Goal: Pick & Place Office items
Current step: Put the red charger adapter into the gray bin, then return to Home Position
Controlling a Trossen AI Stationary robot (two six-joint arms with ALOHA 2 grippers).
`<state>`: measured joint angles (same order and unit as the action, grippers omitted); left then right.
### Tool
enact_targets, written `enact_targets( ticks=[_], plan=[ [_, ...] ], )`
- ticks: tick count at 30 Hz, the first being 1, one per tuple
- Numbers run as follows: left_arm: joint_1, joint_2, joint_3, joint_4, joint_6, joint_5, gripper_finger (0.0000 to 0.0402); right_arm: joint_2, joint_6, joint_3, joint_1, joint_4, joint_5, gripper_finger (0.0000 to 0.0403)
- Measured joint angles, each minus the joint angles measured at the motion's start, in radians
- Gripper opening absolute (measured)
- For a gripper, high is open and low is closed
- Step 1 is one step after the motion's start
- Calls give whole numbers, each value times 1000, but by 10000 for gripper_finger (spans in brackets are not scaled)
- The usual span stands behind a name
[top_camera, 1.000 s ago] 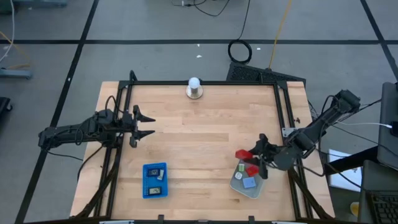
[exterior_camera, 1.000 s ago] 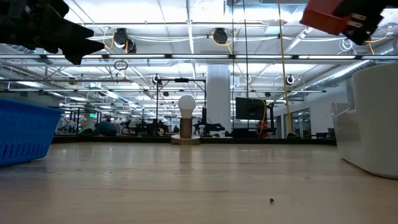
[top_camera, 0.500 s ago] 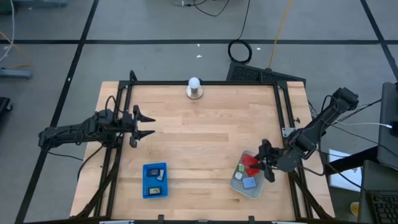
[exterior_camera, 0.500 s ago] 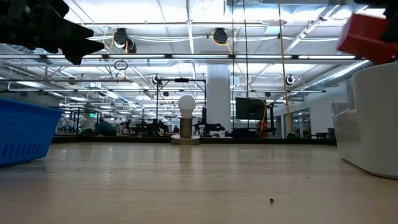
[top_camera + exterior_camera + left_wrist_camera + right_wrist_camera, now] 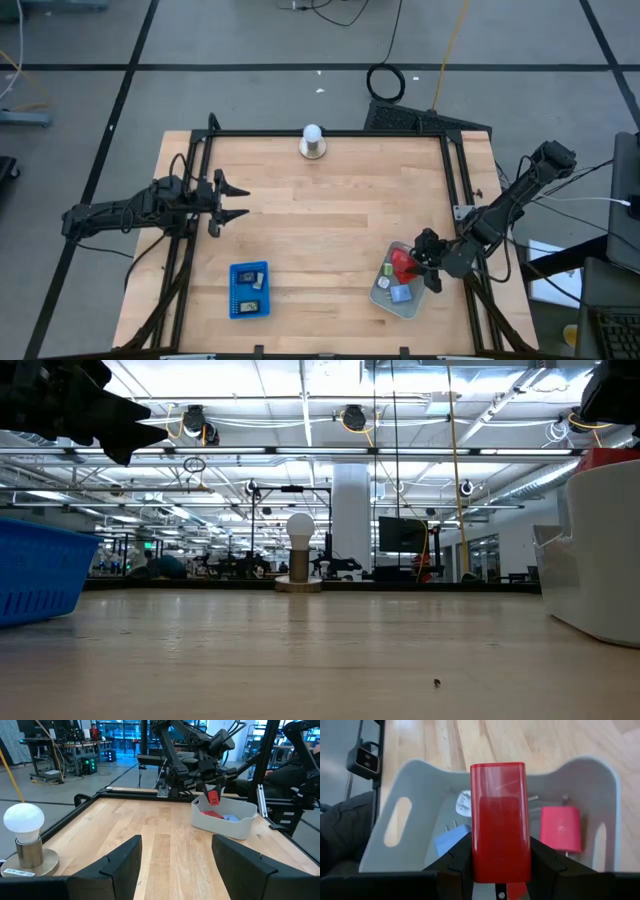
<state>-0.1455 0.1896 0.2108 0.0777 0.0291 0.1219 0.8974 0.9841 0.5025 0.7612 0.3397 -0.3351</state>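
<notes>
Right wrist view: the right claw (image 5: 500, 870) stays clenched on the glossy red rectangular block (image 5: 499, 820), its long axis pointing straight out over the clear grey bin (image 5: 385, 835), between the pink block (image 5: 561, 829) and blue piece (image 5: 451, 842).

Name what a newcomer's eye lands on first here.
The red block clamped in the right pincer, hanging over the grey bin at the table's near right. Then the white ball on its metal base at the far edge, and the blue tray near left.
</notes>
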Motion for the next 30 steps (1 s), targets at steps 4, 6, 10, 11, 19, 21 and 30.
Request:
enact_targets(
  ticks=[4, 6, 10, 11, 19, 21, 30],
  plan=[
    [0, 0, 0, 0, 2, 0, 244, 0, 25, -12, 0, 1, 28, 113],
    [0, 0, 0, 0, 2, 0, 244, 0, 26, -12, 0, 0, 34, 120],
    [0, 0, 0, 0, 2, 0, 244, 0, 26, -12, 0, -13, 50, 138],
    [0, 0, 0, 0, 2, 0, 244, 0, 26, -12, 0, -19, 50, 141],
    [0, 0, 0, 0, 2, 0, 244, 0, 21, -12, 0, -41, 32, 160],
    [0, 0, 0, 0, 2, 0, 244, 0, -2, -12, 0, -46, 24, 166],
    [0, 0, 0, 0, 37, 73, 244, 0, -175, -12, 0, -177, -72, 218]
  ],
)
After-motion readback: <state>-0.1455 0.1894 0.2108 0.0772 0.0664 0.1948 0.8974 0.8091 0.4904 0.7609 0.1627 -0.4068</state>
